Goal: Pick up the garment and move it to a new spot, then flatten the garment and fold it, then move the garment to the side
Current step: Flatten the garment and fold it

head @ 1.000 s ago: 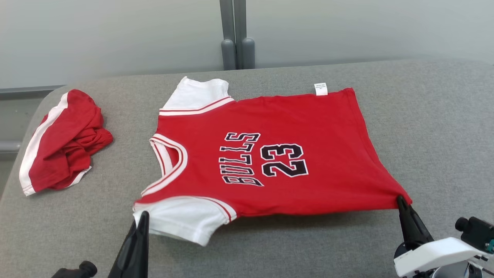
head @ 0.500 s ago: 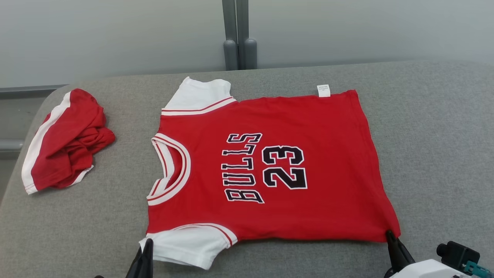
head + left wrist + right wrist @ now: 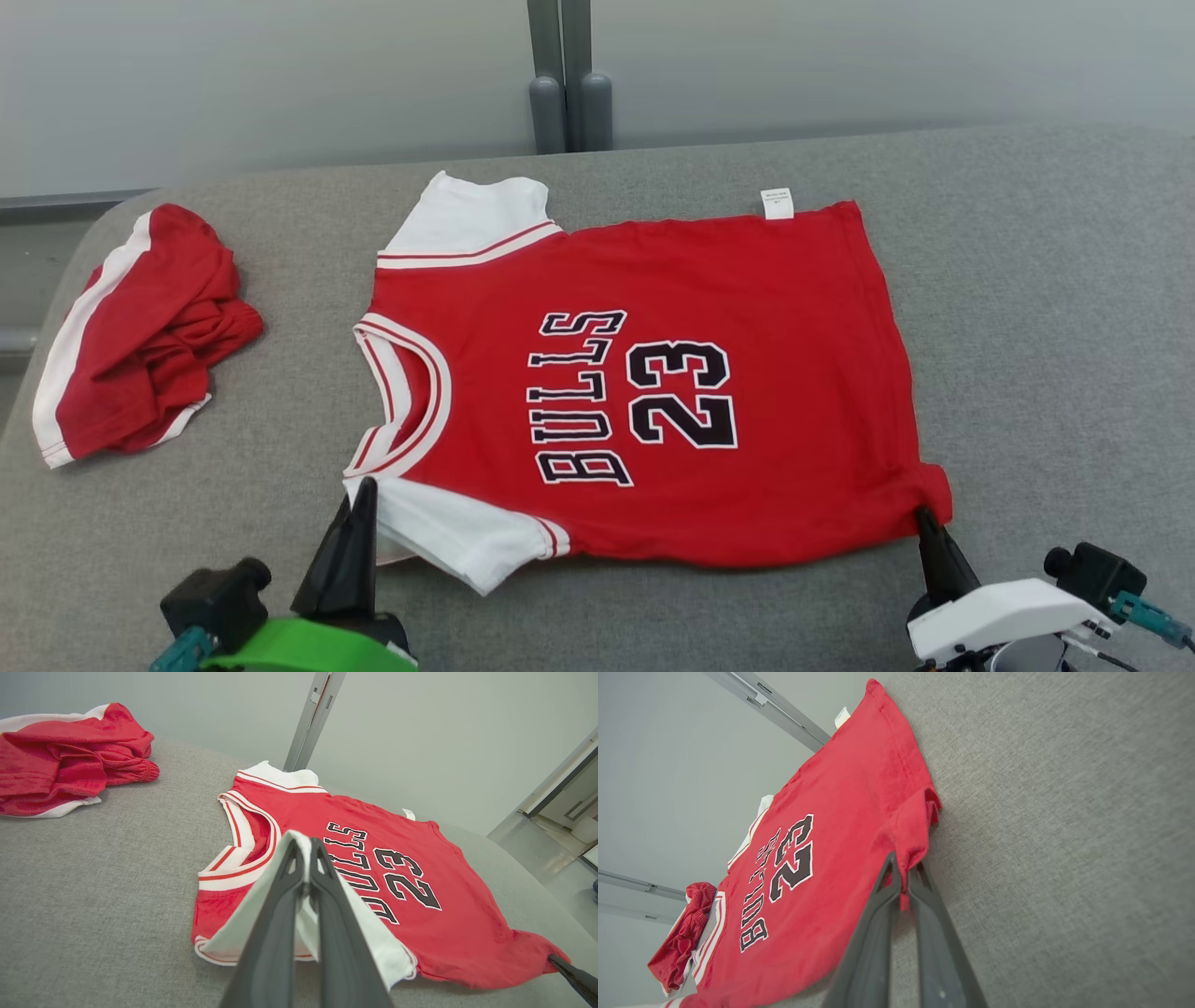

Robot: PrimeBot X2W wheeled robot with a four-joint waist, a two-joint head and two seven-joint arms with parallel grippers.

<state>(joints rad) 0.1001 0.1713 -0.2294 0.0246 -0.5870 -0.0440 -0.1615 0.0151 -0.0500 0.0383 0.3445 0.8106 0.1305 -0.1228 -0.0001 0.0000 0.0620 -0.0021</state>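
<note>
Crumpled red shorts [image 3: 140, 336] lie well left of the left gripper [image 3: 365, 485], whose jaws are clenched on the white sleeve [image 3: 448, 537] of the red jersey [image 3: 653, 392] (number 23). The red jersey lies flat on the grey table [image 3: 1046, 280] between both jaws; the right gripper [image 3: 923, 513] pinches its hem corner [image 3: 934, 487].

On the jersey [image 3: 794, 373], the white tag [image 3: 776, 203] at the far edge carries print too small to read. At the jersey's near sleeve, the clamped fingers of the left gripper [image 3: 364, 485] hide the pinched fold of white cloth, and the head view's bottom edge cuts off its body. At the jersey's near hem corner, bunched red cloth partly covers the tips of the right gripper [image 3: 924, 515]. Beyond the jersey's collar, the crumpled red garment [image 3: 60, 760] runs off the left wrist view's left edge.
</note>
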